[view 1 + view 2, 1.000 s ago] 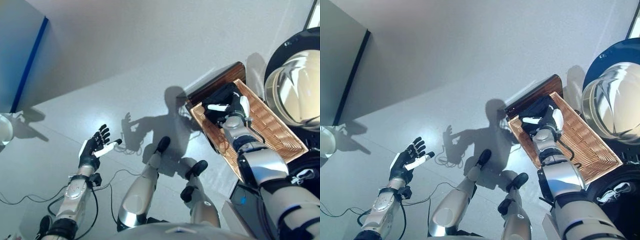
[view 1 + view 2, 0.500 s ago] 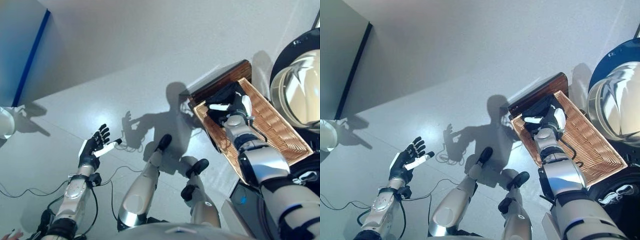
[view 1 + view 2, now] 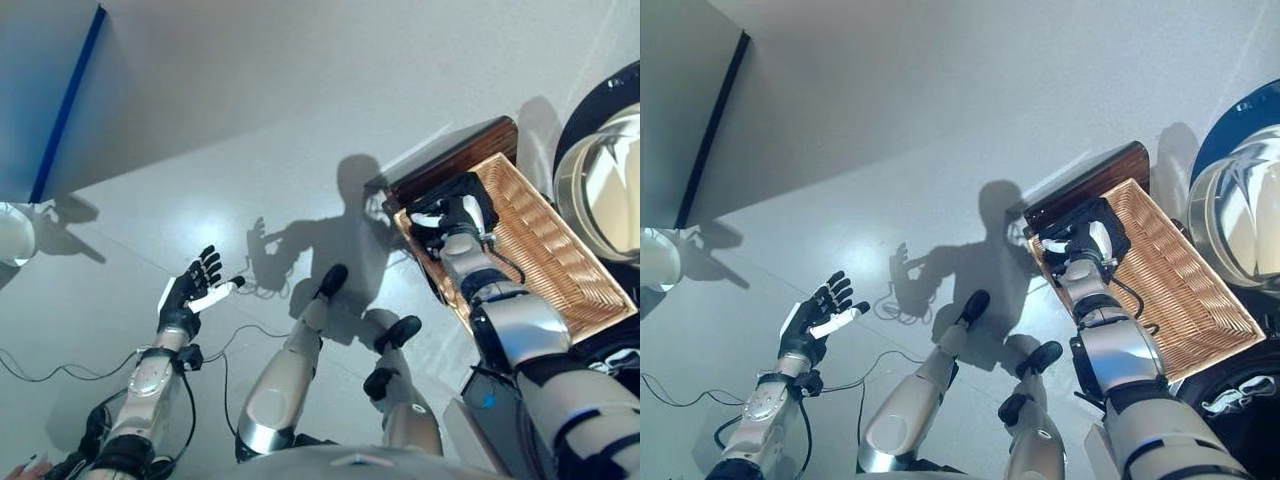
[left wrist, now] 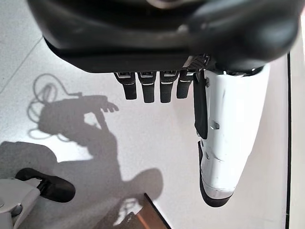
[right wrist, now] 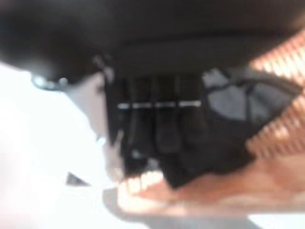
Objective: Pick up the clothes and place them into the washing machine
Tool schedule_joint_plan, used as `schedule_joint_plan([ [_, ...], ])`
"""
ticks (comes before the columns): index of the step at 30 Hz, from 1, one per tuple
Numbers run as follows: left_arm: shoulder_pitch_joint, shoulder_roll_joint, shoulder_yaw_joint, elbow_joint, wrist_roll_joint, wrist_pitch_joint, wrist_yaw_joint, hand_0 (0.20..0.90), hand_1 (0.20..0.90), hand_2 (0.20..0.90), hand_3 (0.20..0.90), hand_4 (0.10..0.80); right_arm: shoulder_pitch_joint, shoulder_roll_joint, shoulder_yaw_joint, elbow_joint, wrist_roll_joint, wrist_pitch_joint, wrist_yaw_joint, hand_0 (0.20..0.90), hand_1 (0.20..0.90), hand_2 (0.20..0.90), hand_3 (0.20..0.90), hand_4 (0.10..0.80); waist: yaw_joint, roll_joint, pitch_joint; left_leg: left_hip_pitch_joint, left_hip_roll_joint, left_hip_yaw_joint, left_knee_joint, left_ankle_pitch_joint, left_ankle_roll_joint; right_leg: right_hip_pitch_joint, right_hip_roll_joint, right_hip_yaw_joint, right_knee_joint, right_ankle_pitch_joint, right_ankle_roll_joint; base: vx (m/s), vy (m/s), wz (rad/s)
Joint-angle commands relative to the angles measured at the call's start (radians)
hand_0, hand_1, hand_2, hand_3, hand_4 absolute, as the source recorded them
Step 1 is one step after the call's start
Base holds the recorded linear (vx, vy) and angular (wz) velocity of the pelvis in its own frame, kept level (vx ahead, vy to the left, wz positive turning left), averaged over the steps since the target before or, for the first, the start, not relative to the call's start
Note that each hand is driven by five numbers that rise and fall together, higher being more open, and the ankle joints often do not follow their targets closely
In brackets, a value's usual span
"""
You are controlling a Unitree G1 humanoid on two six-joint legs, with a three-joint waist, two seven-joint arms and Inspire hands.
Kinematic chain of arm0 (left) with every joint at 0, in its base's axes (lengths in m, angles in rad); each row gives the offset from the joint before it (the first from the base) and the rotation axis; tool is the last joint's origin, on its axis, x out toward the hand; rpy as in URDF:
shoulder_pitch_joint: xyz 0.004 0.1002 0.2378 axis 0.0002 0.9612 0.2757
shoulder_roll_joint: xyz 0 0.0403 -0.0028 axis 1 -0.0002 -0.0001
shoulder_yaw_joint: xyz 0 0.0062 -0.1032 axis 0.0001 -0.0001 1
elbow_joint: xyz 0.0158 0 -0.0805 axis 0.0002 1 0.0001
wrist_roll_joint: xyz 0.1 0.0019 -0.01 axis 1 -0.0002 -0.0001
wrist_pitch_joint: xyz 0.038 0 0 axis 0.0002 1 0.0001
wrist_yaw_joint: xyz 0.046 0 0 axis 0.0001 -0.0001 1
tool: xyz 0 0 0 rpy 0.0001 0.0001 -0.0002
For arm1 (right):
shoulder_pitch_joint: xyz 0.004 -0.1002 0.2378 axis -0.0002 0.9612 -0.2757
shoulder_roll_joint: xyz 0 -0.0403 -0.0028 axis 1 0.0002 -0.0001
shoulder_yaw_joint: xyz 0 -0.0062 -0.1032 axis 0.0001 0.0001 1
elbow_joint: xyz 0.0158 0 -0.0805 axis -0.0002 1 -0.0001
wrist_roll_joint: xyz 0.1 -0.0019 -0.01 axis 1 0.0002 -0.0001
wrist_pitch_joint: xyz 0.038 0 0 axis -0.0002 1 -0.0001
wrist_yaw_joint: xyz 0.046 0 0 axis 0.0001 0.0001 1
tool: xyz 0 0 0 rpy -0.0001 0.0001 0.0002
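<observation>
Dark clothes (image 3: pixel 474 190) lie bunched in the left end of a wicker basket (image 3: pixel 545 250) on the floor at the right. My right hand (image 3: pixel 457 216) rests down on that dark cloth (image 5: pixel 214 148), its white thumb lying across the cloth; the right wrist view shows the hand (image 5: pixel 157 124) sunk into the black fabric, and the grip cannot be made out. My left hand (image 3: pixel 186 296) hovers over bare floor at the lower left, open and holding nothing, its fingers (image 4: pixel 147 88) straight. The washing machine's round glass door (image 3: pixel 605 175) shows at the right edge.
A dark brown wooden board (image 3: pixel 450 160) lies along the basket's far-left side. A blue strip (image 3: pixel 65 105) runs along the wall at the left, with a white round object (image 3: pixel 12 232) on the floor below it. Grey floor spreads between the two arms.
The whole view has shifted slightly. My right hand has drawn a little towards the basket's left corner and settled lower onto the dark cloth. The left hand holds the same pose.
</observation>
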Motion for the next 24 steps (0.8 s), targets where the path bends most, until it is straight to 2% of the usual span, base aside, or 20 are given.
schedule_joint_plan([
  [1, 0.053, 0.113, 0.086, -0.069, -0.003, -0.041, -0.001, 0.9, 0.9, 0.9, 0.9, 0.8, 0.018, -0.011, 0.059, -0.012, -0.016, -0.004, -0.024, 0.2, 0.2, 0.2, 0.2, 0.3, 0.017, -0.025, -0.025, 0.014, -0.059, 0.031, -0.036, -0.031, -0.023, -0.007, -0.051, 0.036, 0.022, 0.014, 0.046, 0.0, 0.0, 0.0],
  [10, 0.059, 0.107, 0.075, -0.046, 0.002, -0.033, -0.014, 0.9, 0.9, 0.9, 0.9, 0.8, 0.076, -0.034, 0.025, -0.003, -0.014, 0.004, -0.037, 0.2, 0.2, 0.2, 0.2, 0.3, 0.004, -0.047, -0.063, 0.055, -0.057, 0.042, -0.036, -0.041, -0.02, 0.042, -0.049, 0.033, 0.016, 0.014, 0.048, 0.002, -0.002, -0.01],
  [19, 0.065, 0.091, 0.089, 0.003, 0.002, -0.037, 0.002, 0.9, 0.9, 0.9, 0.9, 0.8, 0.113, -0.052, -0.022, -0.098, 0.065, -0.053, -0.075, 0.2, 0.2, 0.2, 0.2, 0.3, -0.038, -0.08, -0.097, 0.116, -0.043, 0.076, -0.036, -0.056, -0.014, 0.088, -0.039, 0.062, 0.01, 0.012, 0.046, -0.002, -0.01, -0.19],
  [24, 0.072, 0.08, 0.088, 0.026, 0.0, -0.038, 0.008, 0.9, 0.9, 0.9, 0.9, 0.8, 0.111, -0.063, -0.029, -0.129, 0.086, -0.074, -0.087, 0.2, 0.2, 0.2, 0.2, 0.3, -0.054, -0.086, -0.107, 0.133, -0.039, 0.096, -0.036, -0.058, -0.012, 0.091, -0.033, 0.077, 0.01, 0.011, 0.043, -0.018, -0.009, -0.15],
])
